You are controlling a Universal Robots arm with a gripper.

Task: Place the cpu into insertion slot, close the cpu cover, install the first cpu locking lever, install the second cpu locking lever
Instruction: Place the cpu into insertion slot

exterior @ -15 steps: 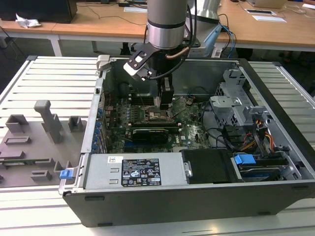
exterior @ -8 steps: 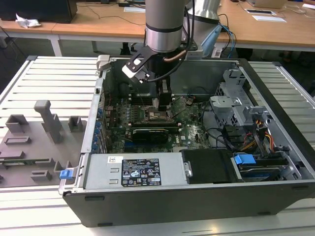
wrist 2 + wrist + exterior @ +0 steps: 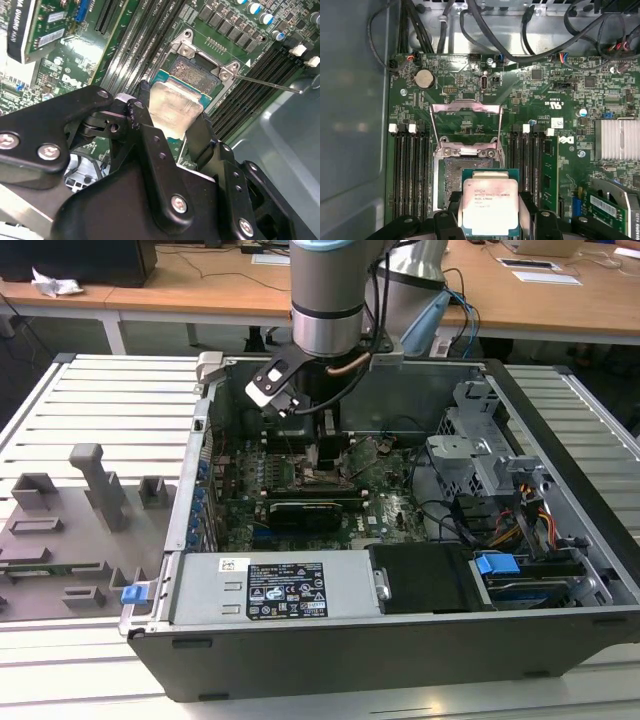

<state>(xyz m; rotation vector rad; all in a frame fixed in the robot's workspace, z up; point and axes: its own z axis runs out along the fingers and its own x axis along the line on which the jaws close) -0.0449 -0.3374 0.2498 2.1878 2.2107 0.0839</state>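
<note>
My gripper [image 3: 490, 201] is shut on the cpu [image 3: 490, 210], a silvery square chip with a green edge, pinched between two black fingers [image 3: 451, 215]. The cpu hangs over the near part of the insertion slot [image 3: 462, 172], whose dark far part [image 3: 197, 75] shows uncovered in both wrist views. Whether the cpu touches the slot I cannot tell. The cpu cover [image 3: 465, 106] stands raised open at the slot's far side. A thin metal lever [image 3: 265, 84] sticks out sideways from the slot. In the exterior view the gripper [image 3: 325, 448] reaches down into the computer case over the green motherboard [image 3: 385, 505].
Long black memory slots [image 3: 412, 170] flank the socket on both sides. A silver heatsink [image 3: 615, 140] and black cables [image 3: 520, 30] lie nearby. The case walls [image 3: 560, 470], drive cage [image 3: 470, 455] and power supply [image 3: 285, 590] ring the board. Grey fixtures [image 3: 100, 490] stand at the exterior view's left.
</note>
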